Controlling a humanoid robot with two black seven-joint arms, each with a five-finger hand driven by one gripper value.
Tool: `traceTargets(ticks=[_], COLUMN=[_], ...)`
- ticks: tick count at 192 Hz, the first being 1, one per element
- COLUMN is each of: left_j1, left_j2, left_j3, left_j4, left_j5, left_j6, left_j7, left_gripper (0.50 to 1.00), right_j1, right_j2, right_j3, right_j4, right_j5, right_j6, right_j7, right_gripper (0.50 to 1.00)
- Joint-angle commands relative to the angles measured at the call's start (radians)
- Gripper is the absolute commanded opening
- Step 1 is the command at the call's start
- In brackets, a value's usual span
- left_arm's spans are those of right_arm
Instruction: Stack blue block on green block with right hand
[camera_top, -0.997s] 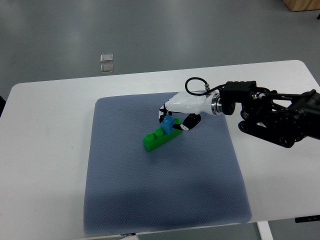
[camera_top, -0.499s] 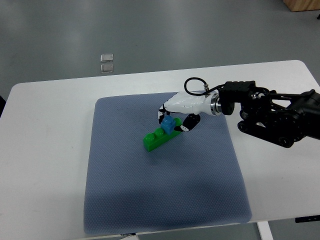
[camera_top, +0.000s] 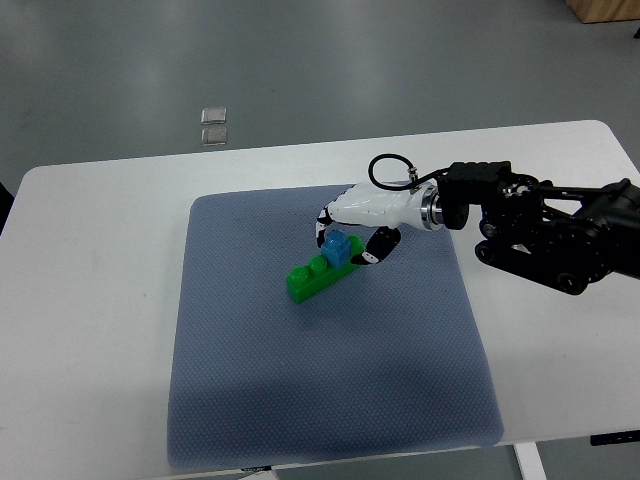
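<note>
Right hand (camera_top: 352, 232), white shell with black finger joints, reaches in from the right side over the grey-blue mat (camera_top: 330, 400). Fingers (camera_top: 378, 248) curled around the blue block (camera_top: 338, 249), opening to release it. Blue block sits on the right end of the green block (camera_top: 315, 276), touching its studs and a bit tilted; can't tell if it's fully seated. Green block lies diagonally on the mat, in the mat's upper middle area, left end free. Mat lies on the white table (camera_top: 90, 300). Black forearm (camera_top: 545, 235) extends off the mat's right edge. Two small clear squares (camera_top: 213, 126) on the floor beyond the table's far edge.
</note>
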Motion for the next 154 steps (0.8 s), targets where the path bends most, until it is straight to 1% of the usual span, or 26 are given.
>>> traceTargets(ticks=[1,22,31,43,52,80,92,93,102,130,145,146,154], left_j1=[0.000,0.000,0.000,0.000,-0.001,0.000,-0.001,-0.001,0.000,-0.001,-0.001,0.000,0.000], left_j2=[0.000,0.000,0.000,0.000,0.000,0.000,0.000,0.000,0.000,0.000,0.000,0.000,0.000], left_j3=[0.000,0.000,0.000,0.000,0.000,0.000,0.000,0.000,0.000,0.000,0.000,0.000,0.000], left_j4=[0.000,0.000,0.000,0.000,0.000,0.000,0.000,0.000,0.000,0.000,0.000,0.000,0.000], left_j5=[0.000,0.000,0.000,0.000,0.000,0.000,0.000,0.000,0.000,0.000,0.000,0.000,0.000], left_j6=[0.000,0.000,0.000,-0.001,0.000,0.000,-0.001,0.000,0.000,-0.001,0.000,0.000,0.000], left_j7=[0.000,0.000,0.000,0.000,0.000,0.000,0.000,0.000,0.000,0.000,0.000,0.000,0.000], left_gripper=[1.000,1.000,1.000,1.000,1.000,1.000,1.000,1.000,1.000,1.000,1.000,1.000,1.000], right_j1=[0.000,0.000,0.000,0.000,0.002,0.005,0.005,0.017,0.022,0.023,0.023,0.019,0.015], right_j2=[-0.001,-0.001,-0.001,-0.001,-0.002,-0.007,-0.008,-0.008,-0.011,-0.022,-0.024,-0.025,-0.033], right_j3=[0.002,0.002,0.003,0.006,0.011,0.020,0.022,0.043,0.068,0.167,0.181,0.209,0.218], right_j4=[0.000,0.000,0.000,0.000,0.000,0.012,0.012,0.012,0.012,0.005,0.002,-0.006,-0.021], right_j5=[0.004,0.007,0.009,0.010,0.020,0.081,0.089,0.136,0.179,0.363,0.389,0.453,0.498], right_j6=[0.000,0.000,0.002,0.003,0.012,0.074,0.077,0.093,0.114,0.219,0.230,0.254,0.265], right_j7=[-0.001,-0.001,-0.001,-0.001,0.001,-0.001,-0.001,-0.001,-0.002,-0.004,-0.005,-0.020,-0.034], right_gripper=[0.858,0.864,0.895,0.897,0.921,0.926,0.926,0.926,0.926,0.926,0.926,0.926,0.926])
